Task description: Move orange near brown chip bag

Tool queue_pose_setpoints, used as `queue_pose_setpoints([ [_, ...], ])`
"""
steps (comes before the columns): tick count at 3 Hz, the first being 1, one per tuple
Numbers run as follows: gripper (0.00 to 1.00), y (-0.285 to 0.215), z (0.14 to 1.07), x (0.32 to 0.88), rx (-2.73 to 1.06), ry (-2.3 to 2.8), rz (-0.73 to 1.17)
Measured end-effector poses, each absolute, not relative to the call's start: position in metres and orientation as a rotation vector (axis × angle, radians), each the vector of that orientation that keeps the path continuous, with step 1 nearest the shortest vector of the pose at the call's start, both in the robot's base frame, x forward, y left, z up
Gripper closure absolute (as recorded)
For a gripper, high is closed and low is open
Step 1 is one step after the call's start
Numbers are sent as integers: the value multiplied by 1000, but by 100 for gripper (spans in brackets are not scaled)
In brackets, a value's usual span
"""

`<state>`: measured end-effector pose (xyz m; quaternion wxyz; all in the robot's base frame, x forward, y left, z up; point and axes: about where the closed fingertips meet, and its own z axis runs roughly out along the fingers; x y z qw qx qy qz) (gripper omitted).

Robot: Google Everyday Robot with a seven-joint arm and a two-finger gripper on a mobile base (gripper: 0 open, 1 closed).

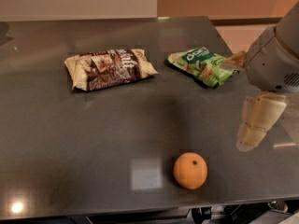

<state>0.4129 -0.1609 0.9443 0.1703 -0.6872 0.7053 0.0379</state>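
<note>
The orange [190, 170] is a small round fruit with a dark stem dot, lying on the dark table [70, 148] near its front edge, right of centre. The brown chip bag [108, 68] lies flat at the back left of centre, dark brown in the middle with cream ends. My gripper [252, 136] hangs at the right side over the table, to the right of and a little above the orange, holding nothing I can see. It is apart from the orange and far from the brown chip bag.
A green snack bag [201, 65] with a white logo lies at the back right, just left of my arm's grey housing [275, 59]. The table's front edge runs right below the orange. Bright light reflections show on the tabletop.
</note>
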Motion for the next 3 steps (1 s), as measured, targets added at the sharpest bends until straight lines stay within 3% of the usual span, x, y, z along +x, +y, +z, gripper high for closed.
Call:
queue_pose_setpoints([
  [3, 0, -108, 877, 358, -2237, 1737, 327],
])
